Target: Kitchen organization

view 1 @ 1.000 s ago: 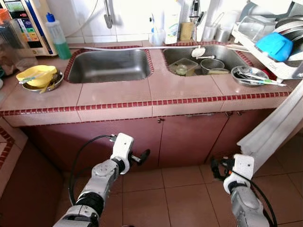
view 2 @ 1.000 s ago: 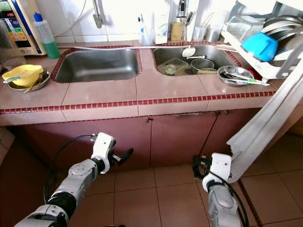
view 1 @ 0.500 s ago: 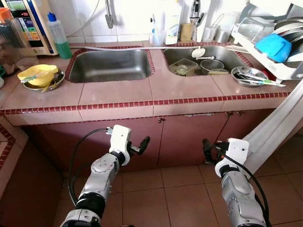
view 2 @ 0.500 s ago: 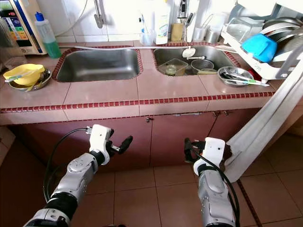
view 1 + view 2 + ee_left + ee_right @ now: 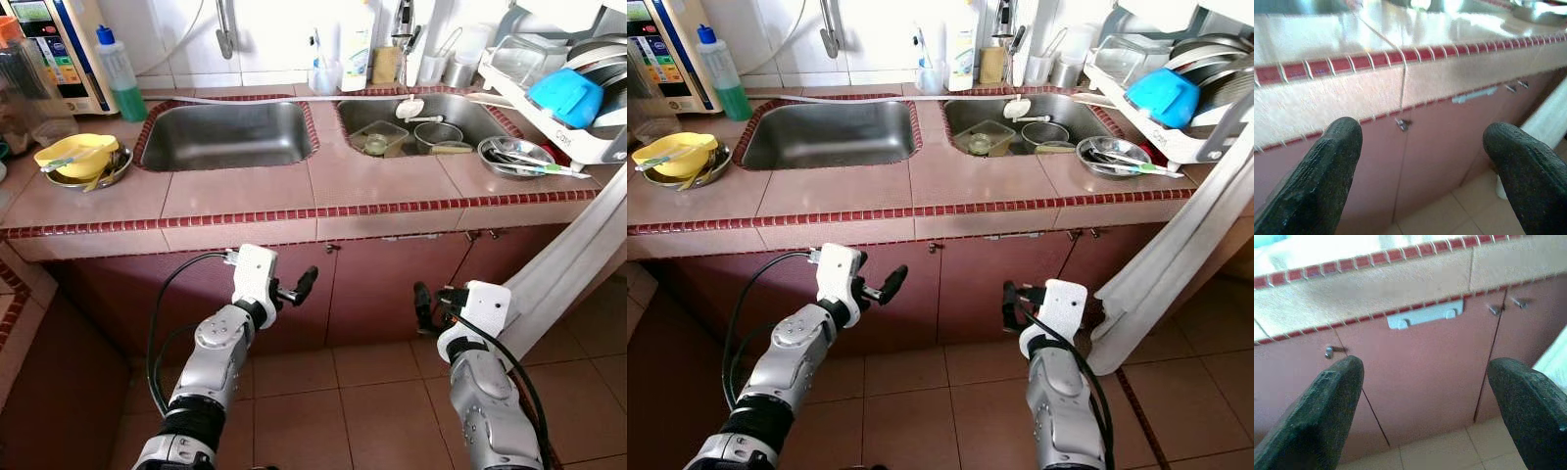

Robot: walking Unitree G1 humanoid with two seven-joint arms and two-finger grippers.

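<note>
- Tiled counter [image 5: 245,191] spanning the upper frame; robot facing it, likely squaring up before reaching.
- Right sink basin [image 5: 431,117], upper right, holding the dishes awaiting sorting: a clear container [image 5: 377,138] and a steel pot [image 5: 438,134].
- Left gripper [image 5: 302,285] hovering lower centre-left, fingers spread, empty.
- Right gripper [image 5: 423,303] hovering lower centre-right, fingers apart, empty.
- Both arms riding higher, nearer the cabinet doors [image 5: 392,284], than a second ago.

Dirty bowls [image 5: 439,134] and a container [image 5: 378,138] sit in the right sink [image 5: 470,106].
</note>
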